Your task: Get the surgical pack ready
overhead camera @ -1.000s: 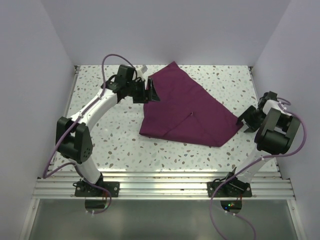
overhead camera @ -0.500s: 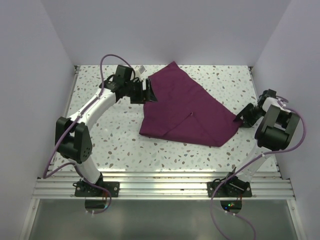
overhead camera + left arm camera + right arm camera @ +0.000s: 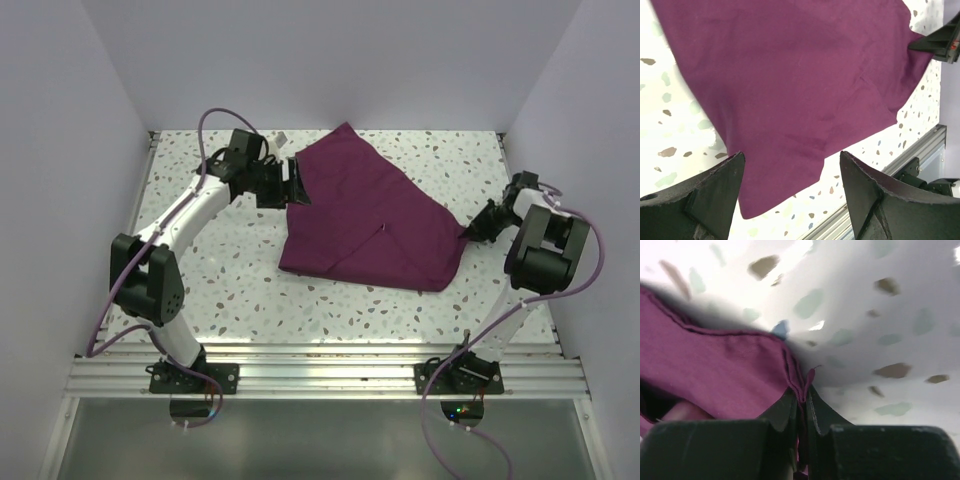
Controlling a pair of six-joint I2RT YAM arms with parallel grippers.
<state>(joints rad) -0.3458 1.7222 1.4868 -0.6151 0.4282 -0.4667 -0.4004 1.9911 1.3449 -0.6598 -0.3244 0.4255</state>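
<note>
Since a second ago my right gripper (image 3: 801, 401) advanced and pinched the right corner of the maroon cloth (image 3: 365, 215), folded on the table (image 3: 200, 270) | left gripper (image 3: 791, 159) spread at its far-left edge, apparently not touching | risk: thin bite, corner slipping when pulled.

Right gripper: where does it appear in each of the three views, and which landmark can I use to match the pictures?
Top external: the right gripper is at the right, at mid-height, shut on the right corner of the purple cloth.
Left wrist: the gripper is a dark tip at the top right edge, at the cloth's far corner.
Right wrist: the gripper is at bottom centre, pinching the cloth's hem.
Shared landmark: that pinched cloth corner.
</note>
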